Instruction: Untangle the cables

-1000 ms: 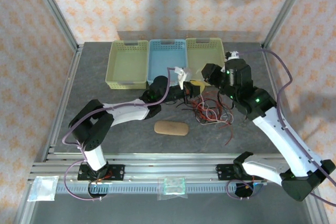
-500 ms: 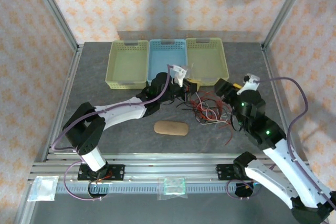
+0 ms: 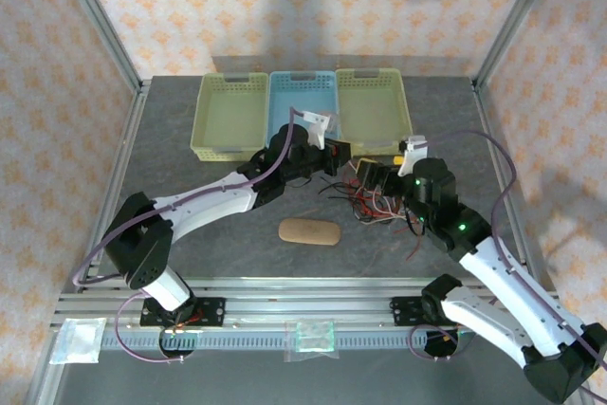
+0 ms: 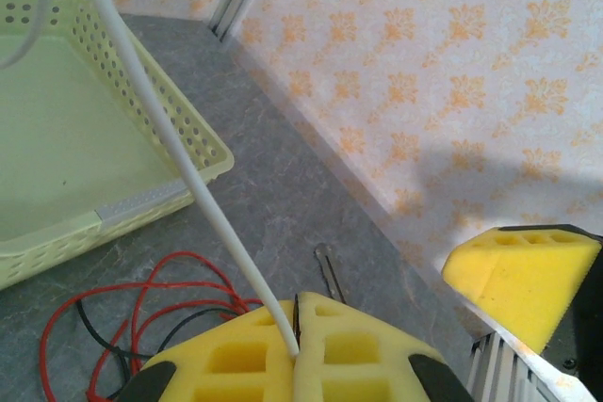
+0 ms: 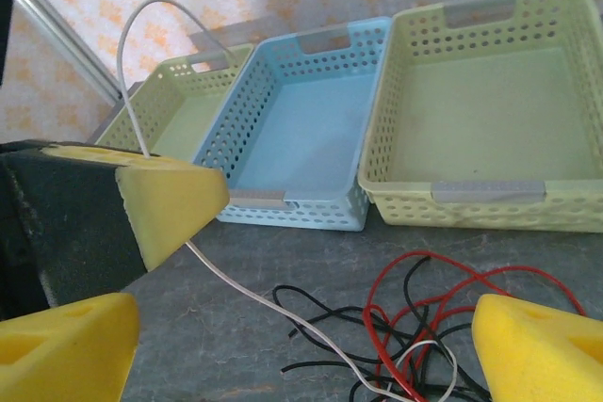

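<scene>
Your left end effector (image 4: 295,327) is clenched on the thin white cable (image 4: 179,162), which rises from the tangle of red, black and white cables (image 3: 379,204) on the grey bench (image 3: 228,255). Your right end effector (image 5: 301,350) hangs released above it. Next, I judge, pinch the white cable below the left end effector and pull apart slowly.

No writing, label, brand name, number or sign can be read in any of the views. Two small clear packets (image 3: 76,340) (image 3: 311,337) lie on the front rail (image 3: 247,315) below the bench; whether they carry any print is too small to tell.
</scene>
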Robot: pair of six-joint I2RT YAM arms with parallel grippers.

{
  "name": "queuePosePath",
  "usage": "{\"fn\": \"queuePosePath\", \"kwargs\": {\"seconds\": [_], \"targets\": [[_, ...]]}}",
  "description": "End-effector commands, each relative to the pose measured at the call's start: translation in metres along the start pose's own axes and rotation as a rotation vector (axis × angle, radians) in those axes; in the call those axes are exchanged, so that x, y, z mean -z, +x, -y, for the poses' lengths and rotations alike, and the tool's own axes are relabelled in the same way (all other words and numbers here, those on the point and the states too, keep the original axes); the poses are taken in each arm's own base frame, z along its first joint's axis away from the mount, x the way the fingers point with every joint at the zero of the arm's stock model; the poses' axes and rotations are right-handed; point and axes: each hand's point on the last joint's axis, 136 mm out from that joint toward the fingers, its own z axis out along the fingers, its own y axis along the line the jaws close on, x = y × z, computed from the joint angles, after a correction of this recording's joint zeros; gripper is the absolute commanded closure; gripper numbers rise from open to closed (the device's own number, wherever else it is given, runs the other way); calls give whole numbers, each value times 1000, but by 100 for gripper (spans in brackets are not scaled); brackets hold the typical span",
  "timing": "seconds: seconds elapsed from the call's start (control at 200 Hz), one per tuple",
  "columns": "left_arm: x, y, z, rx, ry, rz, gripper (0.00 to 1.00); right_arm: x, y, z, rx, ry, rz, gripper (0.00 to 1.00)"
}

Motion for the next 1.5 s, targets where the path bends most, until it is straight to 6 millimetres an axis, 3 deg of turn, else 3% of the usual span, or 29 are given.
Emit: {"fn": "queuePosePath", "kwargs": {"seconds": [0.0, 0.541, 0.841, 1.192, 1.497], "targets": [[10, -14, 9, 18, -11, 20, 100, -6, 4, -10, 84, -66, 3, 9], [25, -34, 6, 39, -74, 76, 100, -53, 66, 4, 126, -58, -138, 25], [29, -41, 10, 33, -70, 82, 100, -79, 68, 11, 178, -1, -164, 33], [32, -44, 10, 42, -69, 104, 100, -80, 60, 1, 161, -43, -144, 64], [34, -50, 14, 62, -26, 116, 100, -79, 49, -5, 134, -64, -117, 86]]}}
